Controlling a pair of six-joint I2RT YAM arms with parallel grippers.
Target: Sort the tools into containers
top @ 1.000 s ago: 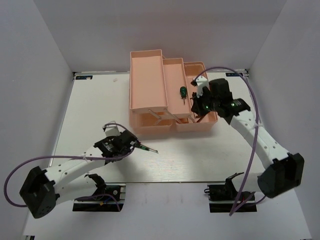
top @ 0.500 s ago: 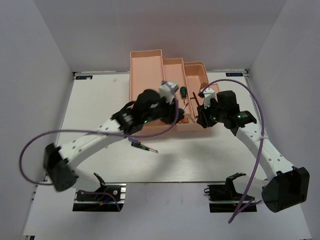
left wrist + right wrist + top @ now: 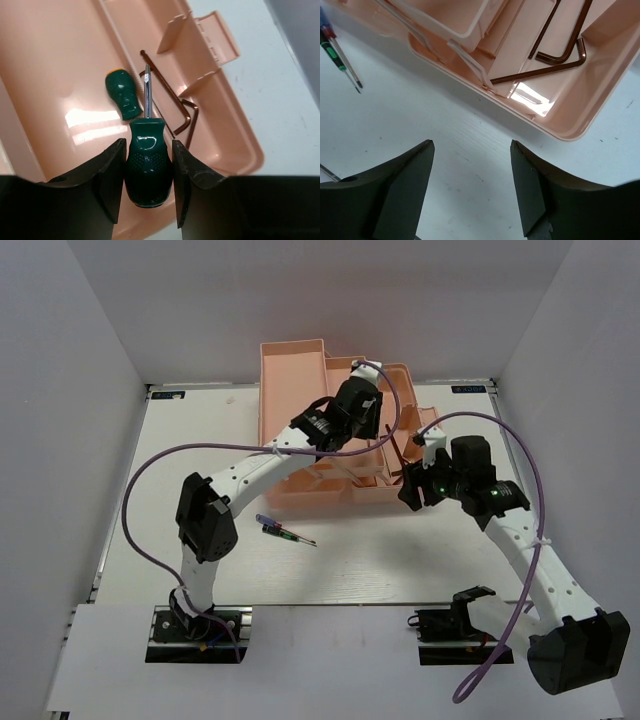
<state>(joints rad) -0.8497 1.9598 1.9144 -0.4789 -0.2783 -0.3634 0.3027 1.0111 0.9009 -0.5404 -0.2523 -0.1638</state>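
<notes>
My left gripper is shut on a stubby green-handled screwdriver, shaft pointing away, over the middle tray of the peach-pink toolbox. A second green screwdriver lies in that tray. Three dark hex keys lie in the right compartment, and the hex keys also show in the right wrist view. My right gripper stands open with nothing in it over the white table, just in front of the toolbox. From above, that right gripper is by the box's near-right corner. The blue-and-red screwdriver lies on the table.
The left arm stretches across the toolbox and hides the middle tray from above. The blue-and-red screwdriver shows at the right wrist view's upper left. White walls close in the table on three sides.
My left arm swung from the table's front left up over the toolbox. My right gripper opened and drew back from the right compartment toward the table in front of it.
</notes>
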